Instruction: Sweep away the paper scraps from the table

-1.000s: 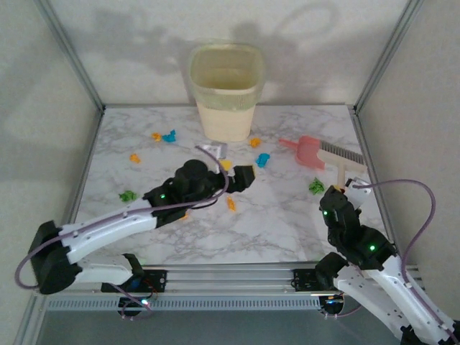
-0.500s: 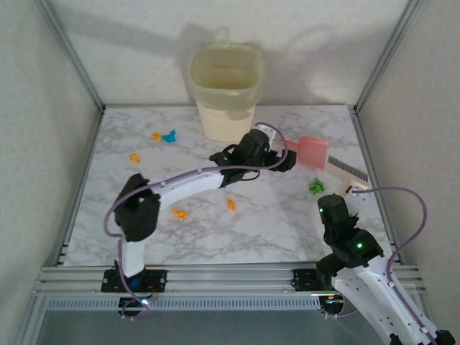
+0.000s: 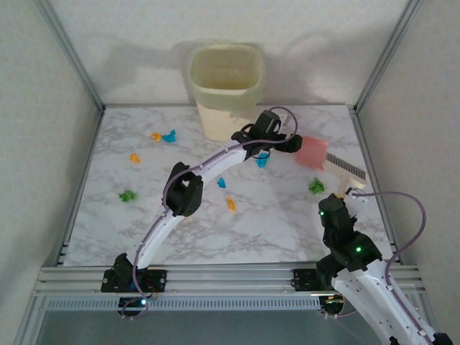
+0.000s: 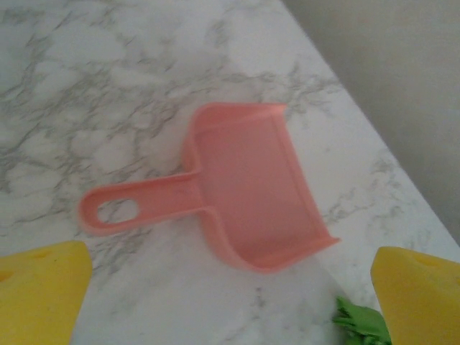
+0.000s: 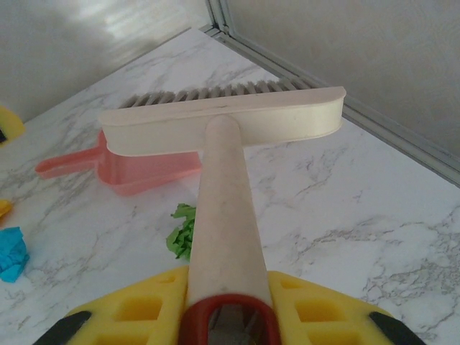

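- The left gripper point(image 4: 230, 302) hung with its yellow fingers point(image 4: 43, 287) spread wide and empty, and the pink plastic dustpan point(image 4: 251, 194) lay just ahead of them, not yet gripped.
- The right gripper point(image 5: 226, 309) was clamped on the cream long-handled brush point(image 5: 223, 129).
- By my reckoning nothing was swept: tiny crumpled orange, blue and green paper scraps point(image 3: 128, 195) lay scattered on the white marble-veined table point(image 3: 273, 230), one green bit just beside a left finger.
- The brush head hid most of the bristles, so I couldn't tell whether they touched the table.

You are looking at ten paper scraps point(image 3: 231, 203) showing: five orange, three blue, two green. You are also seeing one pink dustpan point(image 3: 313, 152), one brush point(image 3: 345, 167), one bin point(image 3: 226, 90) and two arms point(image 3: 208, 162).
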Controlling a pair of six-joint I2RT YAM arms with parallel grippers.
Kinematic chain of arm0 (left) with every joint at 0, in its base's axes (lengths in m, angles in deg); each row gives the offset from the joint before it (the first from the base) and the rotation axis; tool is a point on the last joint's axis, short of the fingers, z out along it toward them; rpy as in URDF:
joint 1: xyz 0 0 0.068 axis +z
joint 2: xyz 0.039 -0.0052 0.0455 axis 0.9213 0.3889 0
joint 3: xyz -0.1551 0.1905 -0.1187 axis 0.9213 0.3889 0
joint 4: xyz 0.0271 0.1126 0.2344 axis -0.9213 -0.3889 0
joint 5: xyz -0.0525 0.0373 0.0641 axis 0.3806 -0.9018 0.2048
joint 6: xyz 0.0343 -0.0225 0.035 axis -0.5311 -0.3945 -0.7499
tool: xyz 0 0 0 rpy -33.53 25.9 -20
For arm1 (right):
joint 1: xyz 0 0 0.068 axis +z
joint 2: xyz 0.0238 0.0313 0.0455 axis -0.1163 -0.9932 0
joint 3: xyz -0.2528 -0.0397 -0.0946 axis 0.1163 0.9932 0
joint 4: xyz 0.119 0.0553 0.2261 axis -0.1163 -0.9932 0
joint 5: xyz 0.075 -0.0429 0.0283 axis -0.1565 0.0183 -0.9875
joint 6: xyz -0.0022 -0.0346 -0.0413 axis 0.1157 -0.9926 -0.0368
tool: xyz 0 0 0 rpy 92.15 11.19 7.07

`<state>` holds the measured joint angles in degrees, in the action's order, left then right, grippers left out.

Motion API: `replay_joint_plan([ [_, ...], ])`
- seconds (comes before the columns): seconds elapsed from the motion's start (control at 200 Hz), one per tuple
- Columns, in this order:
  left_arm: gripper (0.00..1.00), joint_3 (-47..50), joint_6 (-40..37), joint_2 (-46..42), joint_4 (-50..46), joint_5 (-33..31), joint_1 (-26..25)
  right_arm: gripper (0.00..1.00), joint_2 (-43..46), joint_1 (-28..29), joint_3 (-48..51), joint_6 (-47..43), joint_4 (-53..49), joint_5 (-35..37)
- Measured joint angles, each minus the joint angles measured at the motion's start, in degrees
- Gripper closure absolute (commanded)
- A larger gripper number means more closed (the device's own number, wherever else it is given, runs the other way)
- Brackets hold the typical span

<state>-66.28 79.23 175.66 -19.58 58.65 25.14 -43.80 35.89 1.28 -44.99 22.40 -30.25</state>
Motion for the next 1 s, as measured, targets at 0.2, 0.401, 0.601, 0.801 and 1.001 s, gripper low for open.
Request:
replay_joint_plan([
  [0.2, 0.03, -0.28, 5.22, 3.85, 2.34, 4.61, 2.73, 1.00, -0.81, 0.00, 0.04, -0.42, 0.90, -0.04],
  [0.401, 0.05, -2.73, 10.82, 7.67, 5.75, 8.11, 2.82, 1.00, -1.09, 0.00, 0.04, -1.07, 1.31, -0.04],
  [0.601, 0.07, -3.52, 15.98, 9.68, 9.55, 10.21, 3.30, 1.00, -1.31, 0.00, 0.04, -1.31, 1.55, -0.04],
  [0.801, 0.09, -3.52, 19.82, 10.97, 12.48, 10.51, 3.85, 1.00, -1.40, 0.00, 0.04, -1.44, 1.70, -0.07],
  [1.001, 0.16, -3.52, 24.17, 11.63, 15.56, 10.32, 3.82, 1.00, -1.40, 0.00, 0.04, -1.49, 1.73, -0.07],
])
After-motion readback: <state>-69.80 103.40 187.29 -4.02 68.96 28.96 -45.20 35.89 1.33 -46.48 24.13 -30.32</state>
